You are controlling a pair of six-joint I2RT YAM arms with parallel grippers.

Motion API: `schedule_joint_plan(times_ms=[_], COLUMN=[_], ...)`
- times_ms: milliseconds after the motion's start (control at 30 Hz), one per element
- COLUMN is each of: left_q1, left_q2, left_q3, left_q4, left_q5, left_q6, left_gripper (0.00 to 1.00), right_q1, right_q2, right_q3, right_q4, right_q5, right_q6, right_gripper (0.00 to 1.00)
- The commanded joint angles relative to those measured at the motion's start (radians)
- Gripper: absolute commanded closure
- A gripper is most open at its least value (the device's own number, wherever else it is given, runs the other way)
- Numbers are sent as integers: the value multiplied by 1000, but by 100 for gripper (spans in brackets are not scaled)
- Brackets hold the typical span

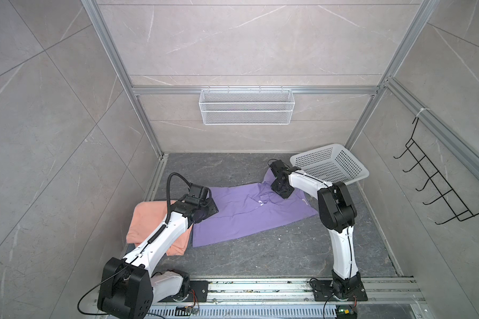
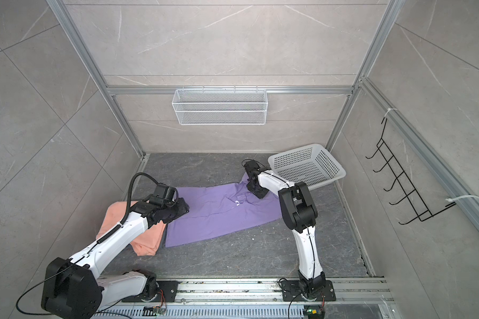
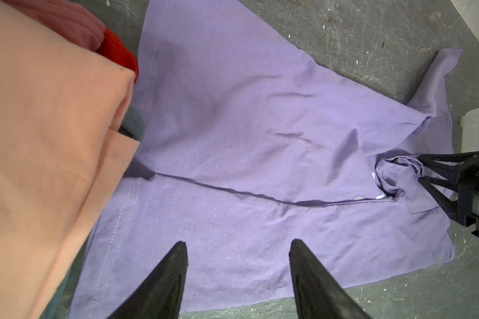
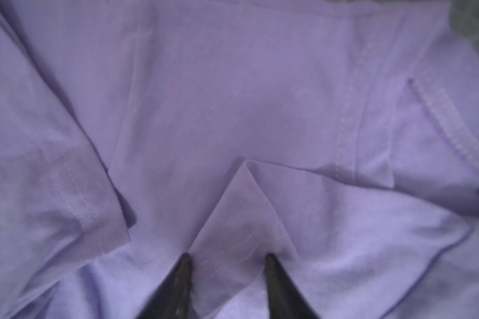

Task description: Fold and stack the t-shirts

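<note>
The lavender t-shirt [image 1: 246, 218] [image 2: 219, 218] lies spread across the middle of the dark table, collar end at the right. Only bits of its white lettering show. The salmon-peach t-shirt [image 1: 147, 221] [image 2: 150, 240] lies folded at the left, partly under my left arm. My left gripper [image 3: 238, 245] hovers open over the lavender shirt [image 3: 246, 138] near its hem end, with nothing between the fingers. My right gripper [image 4: 227, 256] [image 1: 274, 194] is down on the collar end, jaws narrowed but still apart, and a raised fold of lavender cloth [image 4: 241, 210] fills the gap between the fingertips.
A white perforated basket [image 1: 329, 165] sits tilted at the back right, just behind my right arm. A wire basket [image 1: 246, 106] hangs on the back wall and a black hook rack [image 1: 440, 179] on the right wall. Red cloth [image 3: 119, 52] and teal cloth [image 3: 133, 124] show beneath the salmon shirt [image 3: 39, 138].
</note>
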Motion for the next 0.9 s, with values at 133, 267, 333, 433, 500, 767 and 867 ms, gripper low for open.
schedule_joint_plan(times_ms=[133, 267, 333, 433, 500, 767, 867], left_q1=[-3, -2, -2, -3, -3, -1, -2], left_q2=[-36, -34, -30, -17, -3, 124, 163], left_q3=[7, 3, 2, 8, 9, 86, 118], left_q4=[-41, -32, -27, -27, -32, -69, -79], left_q5=[-40, -41, -39, -37, -37, -49, -55], left_q6=[8, 10, 16, 20, 24, 57, 58], left_gripper=[38, 38, 38, 38, 37, 36, 37], right_q1=[7, 7, 7, 8, 8, 12, 13], right_q2=[12, -18, -31, -66, -102, -381, -483], right_q3=[14, 17, 23, 17, 3, -141, -225], right_q4=[-57, -60, -65, -74, -74, -89, -106], right_q5=[40, 52, 53, 49, 57, 174, 193], right_q6=[19, 1, -8, -17, -23, -72, -69], right_gripper=[90, 97, 97, 98, 99, 100, 100])
